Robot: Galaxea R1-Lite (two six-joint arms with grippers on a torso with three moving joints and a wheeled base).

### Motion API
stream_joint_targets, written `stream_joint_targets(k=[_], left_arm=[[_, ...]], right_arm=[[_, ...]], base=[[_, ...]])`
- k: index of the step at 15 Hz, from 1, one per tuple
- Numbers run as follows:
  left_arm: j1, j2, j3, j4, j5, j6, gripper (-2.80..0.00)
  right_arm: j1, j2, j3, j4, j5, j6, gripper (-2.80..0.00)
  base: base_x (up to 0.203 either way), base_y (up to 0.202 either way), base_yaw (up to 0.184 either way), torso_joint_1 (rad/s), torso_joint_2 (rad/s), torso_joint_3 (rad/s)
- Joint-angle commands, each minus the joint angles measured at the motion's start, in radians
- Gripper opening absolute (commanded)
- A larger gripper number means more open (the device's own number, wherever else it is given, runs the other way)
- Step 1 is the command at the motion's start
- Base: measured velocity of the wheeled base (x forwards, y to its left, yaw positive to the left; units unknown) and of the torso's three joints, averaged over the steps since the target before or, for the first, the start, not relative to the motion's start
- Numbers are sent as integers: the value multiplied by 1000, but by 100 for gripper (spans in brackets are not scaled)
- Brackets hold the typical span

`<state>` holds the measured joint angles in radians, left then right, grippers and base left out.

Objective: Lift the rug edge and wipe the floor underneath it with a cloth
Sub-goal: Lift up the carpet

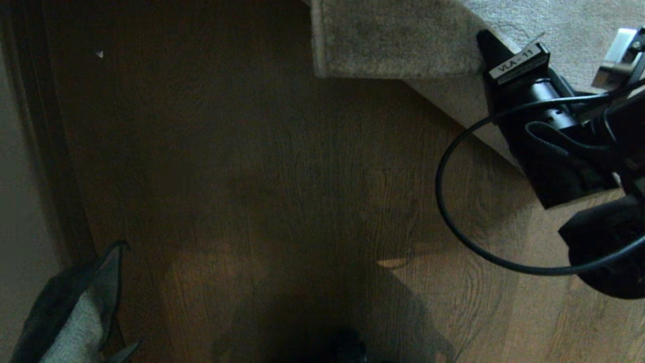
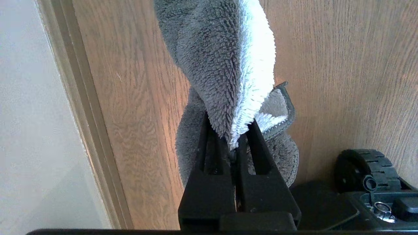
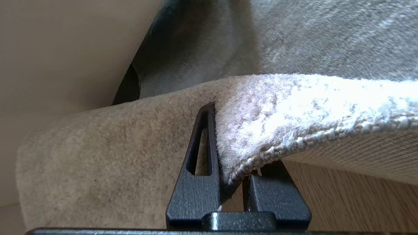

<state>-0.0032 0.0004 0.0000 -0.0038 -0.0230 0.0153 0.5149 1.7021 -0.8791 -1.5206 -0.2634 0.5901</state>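
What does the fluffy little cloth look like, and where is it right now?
The cloth is small and fuzzy like a towel, darker grey on one side and pale, almost white, on the other, with a thin dark stitched edge. The left end effector is shut on a bunched fold of it, so the cloth hangs loose and twisted over the brown wooden floor, near the wall. In the head view it shows at the lower left.

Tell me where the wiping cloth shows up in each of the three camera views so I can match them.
Head view: the cloth hangs at the lower left corner, beside the wall.
Left wrist view: centre, pinched in the shut left gripper.
Right wrist view: not in it; the right gripper holds the rug edge.
Shared landmark: the floor of brown wooden planks.
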Motion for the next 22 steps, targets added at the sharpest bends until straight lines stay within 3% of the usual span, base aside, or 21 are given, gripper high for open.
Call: stream_joint_targets(k=[1,9,17,22], left_arm=[[0,0,0,-1,0,0,-280],[0,0,0,-1,0,0,-280],[0,1,-18,50,-11,45,-280],[0,4,-29,46,-35,142,-280]], right_arm=[[2,14,-16,-49,3,-1,-280],[4,38,-40,-49,18,-14,-280],[17,85,-70,-49,47,-13,-280],[17,113,-98,-49,49,-8,-280]], base=[[0,0,0,0,0,0],[0,0,0,0,0,0],[0,0,0,0,0,0],[0,0,0,0,0,0]])
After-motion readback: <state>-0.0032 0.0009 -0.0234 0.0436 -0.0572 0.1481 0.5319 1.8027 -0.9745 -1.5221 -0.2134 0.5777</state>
